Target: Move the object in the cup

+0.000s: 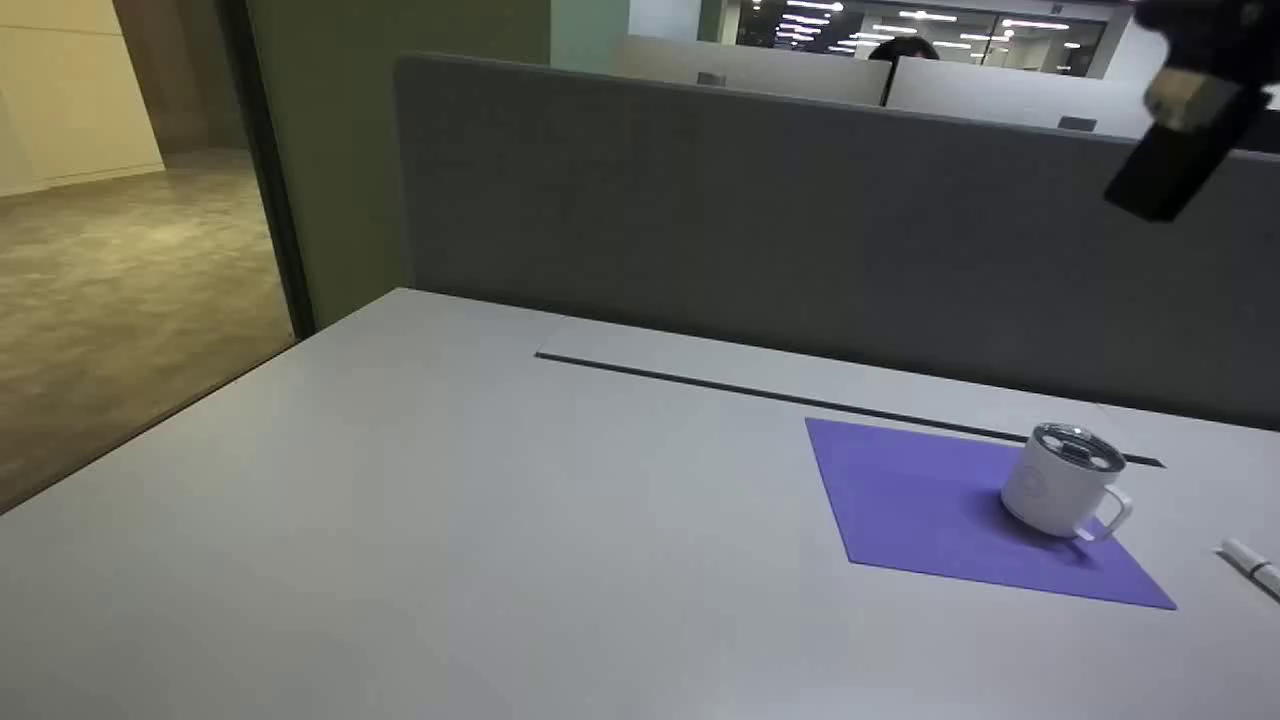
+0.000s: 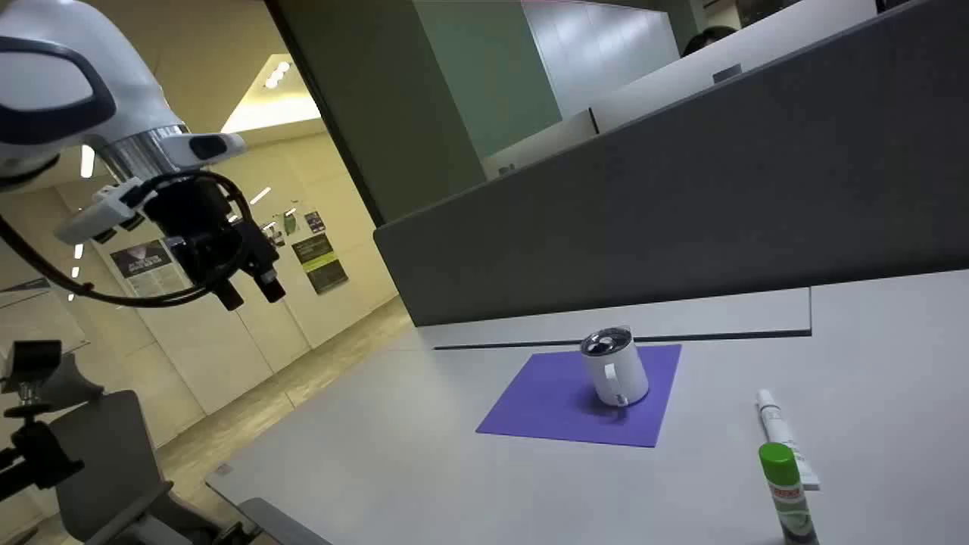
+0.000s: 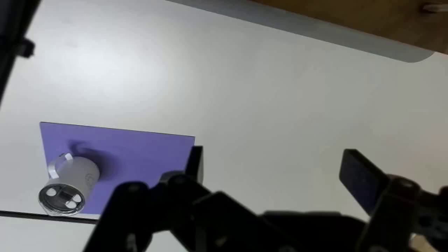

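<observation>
Nearest the lens, bottom of wrist view: jaws, spread wide, counter [image 3: 266, 105] showing in the gap, nothing held. In an exterior view the arm [image 2: 136, 83] carries them at upper L, well apart from the cup.

Next out, lower L of wrist view: purple mat [image 3: 150, 150], cup [image 3: 78, 171] upright on it. Clear lid [image 3: 62, 199] is on; contents can't be made out. So prob. a job of moving the whole cup, but can't be sure. In an exterior view its handle [image 1: 1124, 508] points lower R.

Handling (my guess): coated steel, so stiff, hard to crush, modest wt., more if filled. Side looks smooth, may slip w/ a weak squeeze. Lid prob. plastic, the fragile bit; don't lift by it, could pop off. Best hold: across the body, abt mid-height, below rim, handle clear of the squeeze line. Handle pinch = backup only, b/c cup would prob. tip. Keep level in case of liquid.

Farther, lower R of an exterior view: white tube [image 2: 778, 428] lying on counter, green-capped stick [image 2: 789, 496] overlapping it; can't tell if touching. Behind all: grey divider [image 2: 681, 242], someone's head [image 2: 708, 36] peeking over at top.
</observation>
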